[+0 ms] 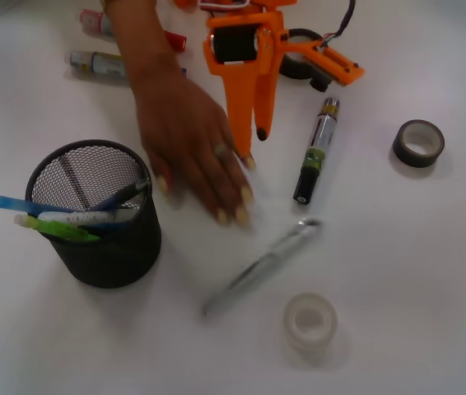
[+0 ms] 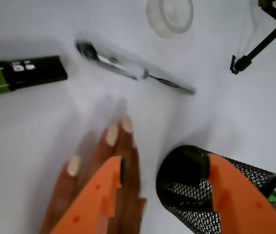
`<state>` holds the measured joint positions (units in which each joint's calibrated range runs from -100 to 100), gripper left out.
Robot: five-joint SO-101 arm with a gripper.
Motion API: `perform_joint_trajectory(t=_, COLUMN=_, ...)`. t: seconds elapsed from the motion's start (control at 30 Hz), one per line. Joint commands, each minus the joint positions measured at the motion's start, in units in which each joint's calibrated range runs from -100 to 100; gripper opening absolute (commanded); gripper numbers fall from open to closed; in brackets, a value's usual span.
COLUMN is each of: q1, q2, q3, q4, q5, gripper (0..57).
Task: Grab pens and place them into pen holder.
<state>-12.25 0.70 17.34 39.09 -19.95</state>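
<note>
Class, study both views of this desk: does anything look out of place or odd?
Yes. A person's hand lies flat on the table beside the open gripper, inside the robot's workspace. The silver pen below it is blurred and remains outside the pen holder, where four others already sit.

You are looking at a pen holder of matt black wire mesh, see-through between its strands, standing on a smooth white table that is giving off a soft sheen. The silver-and-white pen is showing a glossy, metallic-looking barrel, and the gripper is showing smooth, matt orange plastic. The clear tape roll is looking translucent and shiny, while the dark tape roll is looking dull.
</note>
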Motion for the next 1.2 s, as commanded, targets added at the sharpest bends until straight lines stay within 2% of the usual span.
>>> perform_joint_trajectory(t=0.0, q1=-0.73, q2=-3.2, q3=-0.31, q4=-0.6, q5=-0.1, gripper=18.6)
perform_joint_trajectory(t=0.63, q1=-0.35, q2=-3.03, q3=1.14, q4=4.56, q5=0.2, gripper=18.6)
perform_joint_trajectory(t=0.83, q1=2.64, q2=1.81, q3=1.14, q4=16.2, q5=-7.47, gripper=18.6)
perform_joint_trajectory(t=1.17, q1=3.68, q2=7.76, q3=1.14, q4=16.64, q5=-28.57, gripper=18.6)
